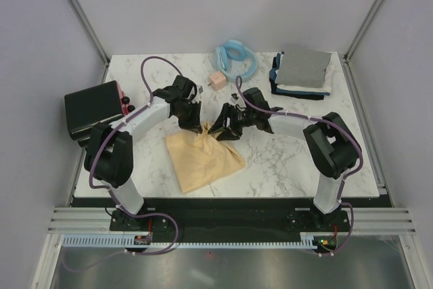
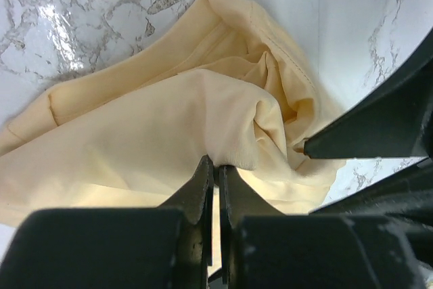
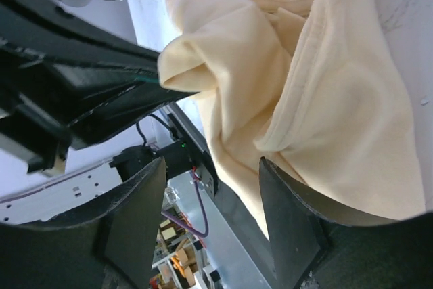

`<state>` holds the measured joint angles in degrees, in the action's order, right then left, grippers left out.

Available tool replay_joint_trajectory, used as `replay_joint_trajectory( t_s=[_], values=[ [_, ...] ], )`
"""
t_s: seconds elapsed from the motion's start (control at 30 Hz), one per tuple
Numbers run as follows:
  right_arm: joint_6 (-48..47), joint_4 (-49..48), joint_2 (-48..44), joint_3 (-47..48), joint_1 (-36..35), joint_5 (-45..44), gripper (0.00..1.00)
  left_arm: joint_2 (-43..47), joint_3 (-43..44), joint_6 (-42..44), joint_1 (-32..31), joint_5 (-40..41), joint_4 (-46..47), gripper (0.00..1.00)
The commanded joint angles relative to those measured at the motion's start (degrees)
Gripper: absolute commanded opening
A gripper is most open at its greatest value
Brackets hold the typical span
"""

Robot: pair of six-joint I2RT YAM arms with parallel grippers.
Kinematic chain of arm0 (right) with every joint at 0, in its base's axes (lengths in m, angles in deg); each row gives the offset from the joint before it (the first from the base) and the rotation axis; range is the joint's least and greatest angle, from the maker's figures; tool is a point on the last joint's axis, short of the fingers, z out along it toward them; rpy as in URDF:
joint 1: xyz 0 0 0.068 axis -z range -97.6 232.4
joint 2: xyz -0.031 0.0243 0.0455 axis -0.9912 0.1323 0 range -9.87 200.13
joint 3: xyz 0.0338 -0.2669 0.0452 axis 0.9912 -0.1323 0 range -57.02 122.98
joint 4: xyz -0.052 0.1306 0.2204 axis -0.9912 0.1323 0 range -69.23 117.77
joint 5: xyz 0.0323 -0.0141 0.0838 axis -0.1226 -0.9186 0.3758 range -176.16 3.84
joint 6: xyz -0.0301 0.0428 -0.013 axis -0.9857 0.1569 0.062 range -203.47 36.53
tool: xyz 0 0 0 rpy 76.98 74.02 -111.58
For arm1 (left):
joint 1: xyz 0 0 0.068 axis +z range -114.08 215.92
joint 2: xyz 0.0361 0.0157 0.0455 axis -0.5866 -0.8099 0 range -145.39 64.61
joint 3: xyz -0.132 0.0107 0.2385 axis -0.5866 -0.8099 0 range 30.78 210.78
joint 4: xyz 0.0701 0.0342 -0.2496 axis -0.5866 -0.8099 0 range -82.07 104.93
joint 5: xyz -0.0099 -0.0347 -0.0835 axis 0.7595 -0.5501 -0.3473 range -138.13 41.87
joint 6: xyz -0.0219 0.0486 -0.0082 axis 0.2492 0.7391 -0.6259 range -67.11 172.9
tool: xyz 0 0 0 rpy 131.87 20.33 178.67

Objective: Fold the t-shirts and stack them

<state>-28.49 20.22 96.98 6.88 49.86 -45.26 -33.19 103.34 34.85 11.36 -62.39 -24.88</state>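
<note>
1. grip: the left end effector (image 2: 216,165) is clamped on a raised fold of the cream t-shirt (image 1: 203,159). the right end effector (image 3: 212,167) has its fingers apart and holds nothing, with a loose edge of cloth just in front of them.
2. place: the t-shirt lies bunched at the middle of the worktop (image 1: 284,160), well apart from the folded stack (image 1: 302,72) at the far right corner.
3. advice: i judge the right fingers should close on one single hem edge, not a wad of layers. both arms should then draw apart evenly, so the cloth spreads flat before any fold.
4. direction: the pinched peak points away from the arm bases. the long axis runs from that peak to the near-left edge. neck and hem cannot be told apart.
</note>
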Motion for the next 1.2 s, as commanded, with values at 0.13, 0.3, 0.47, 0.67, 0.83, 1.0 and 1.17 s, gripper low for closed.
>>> replay_joint_trajectory(
  t_s=[0.13, 0.3, 0.47, 0.67, 0.83, 1.0, 1.17],
  values=[
    [11.5, -21.5, -0.5, -9.0, 0.5, 3.4, 0.65, -2.3, 4.4, -2.2, -0.1, -1.2, 3.2, 0.02],
    [13.3, -25.2, 0.7, -10.0, 0.5, 3.8, 0.65, -2.7, 4.9, -2.3, 0.0, -0.6, 3.2, 0.02],
    [14.4, -26.3, 0.3, -9.9, 0.7, 5.3, 0.65, -4.2, 6.7, -2.9, 0.0, -0.1, 3.2, 0.02],
    [2.7, -10.9, -4.2, -4.9, 3.3, 5.6, 0.64, -6.7, 9.8, -2.9, 0.0, -0.4, 3.2, 0.02],
    [-10.4, 9.1, -6.9, 2.4, 6.0, 2.8, 0.62, -9.2, 11.0, -2.9, 0.0, -1.6, 3.1, 0.02],
    [-10.5, 10.1, -9.2, 3.3, 7.4, 3.6, 0.61, -11.3, 11.5, -2.5, -0.7, -1.6, 3.0, 0.02],
    [-9.0, 7.3, -9.5, 1.9, 8.3, 5.2, 0.59, -13.8, 12.8, -2.2, -1.8, -2.3, 2.6, 0.02]
  ],
)
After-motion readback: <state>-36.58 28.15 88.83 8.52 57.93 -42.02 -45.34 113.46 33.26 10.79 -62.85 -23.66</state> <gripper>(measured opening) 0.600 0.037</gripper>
